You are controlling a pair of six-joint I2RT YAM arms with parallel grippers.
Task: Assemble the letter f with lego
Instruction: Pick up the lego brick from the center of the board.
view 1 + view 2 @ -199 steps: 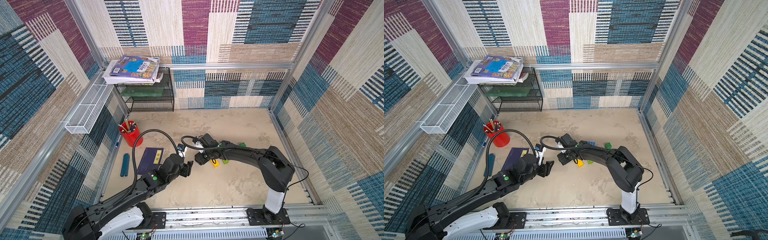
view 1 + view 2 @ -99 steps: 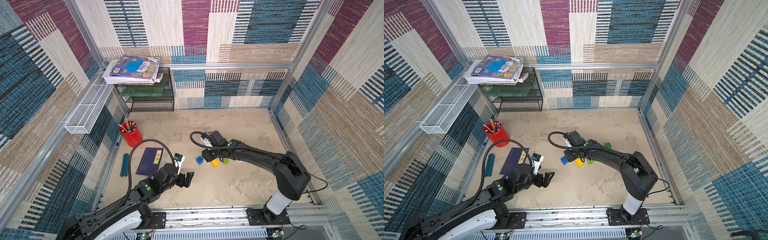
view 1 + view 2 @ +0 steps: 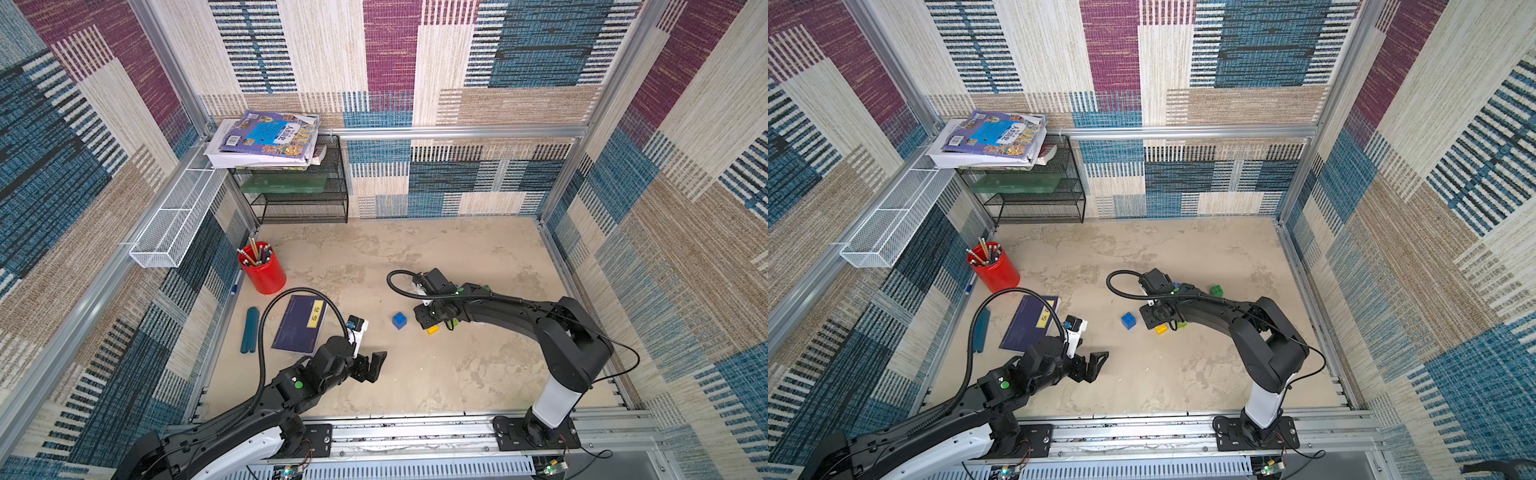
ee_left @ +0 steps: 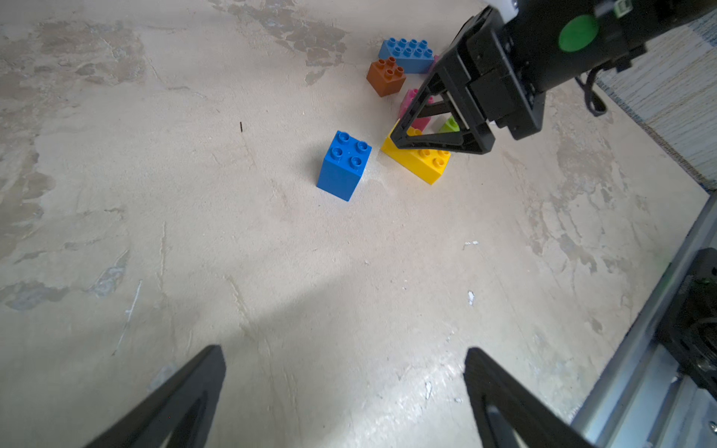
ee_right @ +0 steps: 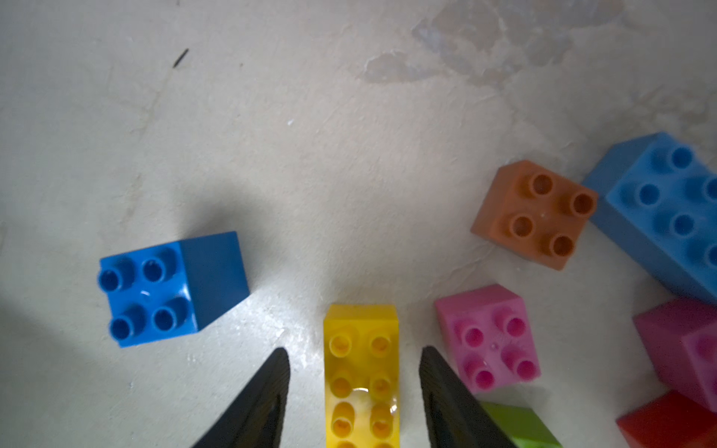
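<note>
The lego lies loose on the beige table. A blue square brick (image 3: 399, 320) (image 5: 170, 287) stands alone, studs up. Beside it lies a yellow oblong brick (image 3: 432, 330) (image 5: 361, 372). My right gripper (image 5: 354, 353) (image 3: 428, 318) is open and straddles the yellow brick, with a gap on each side. Close by are a pink brick (image 5: 489, 337), a brown brick (image 5: 533, 213), a light blue oblong brick (image 5: 659, 209), a red brick (image 5: 667, 426) and a green brick (image 5: 520, 424). My left gripper (image 4: 343, 351) (image 3: 376, 361) hangs wide open and empty, nearer the front than the blue brick (image 4: 343, 165).
A red pencil cup (image 3: 262, 270), a purple booklet (image 3: 301, 324) and a teal case (image 3: 249, 324) sit at the left. A black mesh shelf (image 3: 299, 195) with books stands in the back left corner. A metal rail (image 3: 415, 432) runs along the front edge.
My left gripper has opened and drawn back toward the front. The blue brick now stands free on the table. My right gripper has shifted over the yellow brick and narrowed slightly.
</note>
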